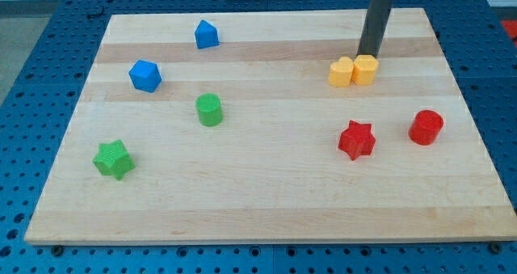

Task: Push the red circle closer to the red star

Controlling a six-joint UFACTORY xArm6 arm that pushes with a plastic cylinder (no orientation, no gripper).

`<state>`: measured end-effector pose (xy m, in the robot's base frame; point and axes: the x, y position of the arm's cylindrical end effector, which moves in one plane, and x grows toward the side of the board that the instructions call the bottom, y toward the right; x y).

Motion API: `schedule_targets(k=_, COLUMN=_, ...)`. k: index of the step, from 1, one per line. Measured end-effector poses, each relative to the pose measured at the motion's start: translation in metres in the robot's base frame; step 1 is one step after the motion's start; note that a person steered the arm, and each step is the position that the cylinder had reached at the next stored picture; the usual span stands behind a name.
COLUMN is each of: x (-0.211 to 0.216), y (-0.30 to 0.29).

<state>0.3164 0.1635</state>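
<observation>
The red circle stands near the board's right edge. The red star lies to its left and slightly lower, about a block's width of bare wood between them. My tip is at the view's upper right, right behind the two yellow blocks, touching or nearly touching the right one. The tip is well above the red circle and red star in the view.
A blue block sits at the top centre-left and a blue hexagon-like block lies lower left of it. A green cylinder is mid-left and a green star is at the lower left. The wooden board rests on a blue perforated table.
</observation>
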Motion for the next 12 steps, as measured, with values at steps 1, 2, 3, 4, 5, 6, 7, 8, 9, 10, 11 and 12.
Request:
schedule_targets(k=1, x=-0.004, y=0.0)
schedule_targets(k=2, x=-0.011, y=0.018)
schedule_targets(k=3, x=-0.027, y=0.076)
schedule_targets(k=4, x=-0.027, y=0.13)
schedule_targets(k=5, x=0.032, y=0.159)
schedule_targets(k=6, x=0.098, y=0.163)
schedule_targets(k=7, x=0.107, y=0.162)
schedule_targets(k=8, x=0.13, y=0.138)
schedule_targets(k=9, x=0.147, y=0.11)
schedule_targets(k=10, x=0.156, y=0.082)
schedule_targets(k=11, x=0.156, y=0.054)
schedule_targets(k=12, x=0.156, y=0.041)
